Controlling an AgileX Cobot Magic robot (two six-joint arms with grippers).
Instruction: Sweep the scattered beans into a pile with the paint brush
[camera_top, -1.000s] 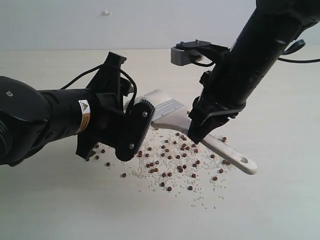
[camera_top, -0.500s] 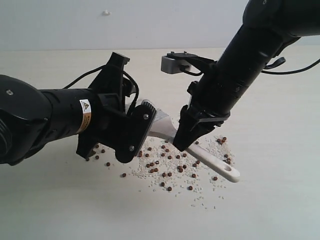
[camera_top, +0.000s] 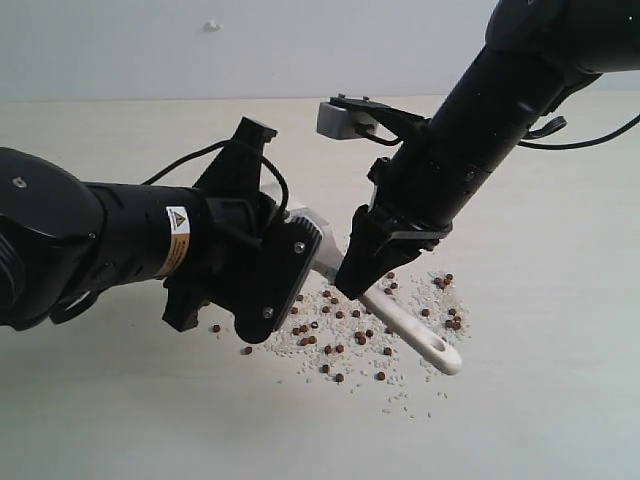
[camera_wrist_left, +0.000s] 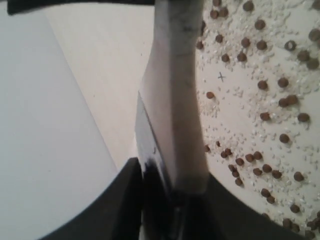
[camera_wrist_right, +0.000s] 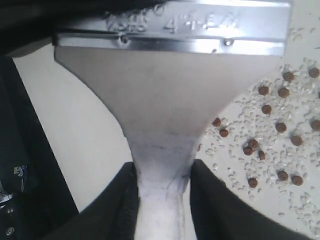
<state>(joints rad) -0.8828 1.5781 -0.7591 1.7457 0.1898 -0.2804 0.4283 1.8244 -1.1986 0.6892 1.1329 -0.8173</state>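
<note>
The right gripper (camera_top: 360, 280) is clenched on the paint brush (camera_top: 410, 335), holding it at the narrow neck of the handle. In the right wrist view its two dark fingers (camera_wrist_right: 215, 200) press on either side of that neck, just below where the handle widens to the silver metal band (camera_wrist_right: 172, 27). From this grip the handle slopes down toward 4 o'clock. Its end, with the hole (camera_top: 437, 347), is low over the table (camera_top: 520, 420).

The left gripper (camera_top: 300, 255) reaches in from 9 o'clock and meets the brush head. In the left wrist view the brush (camera_wrist_left: 172, 100) stands edge-on between the dark fingers (camera_wrist_left: 125, 200), which sit against both of its flat faces, so this gripper is grasping the brush too. In the exterior view the bristles are hidden behind the left gripper.

The beans (camera_top: 340, 330) are scattered on the table among white grains (camera_top: 300, 345), under and around the handle. Most lie at 6 to 7 o'clock of the right gripper. A small cluster sits apart at 3 to 4 o'clock, and a few strays lie at 8 o'clock under the left arm. Both wrist views show beans (camera_wrist_left: 260, 85) (camera_wrist_right: 280, 127) spread out beside the brush, not heaped.
</note>
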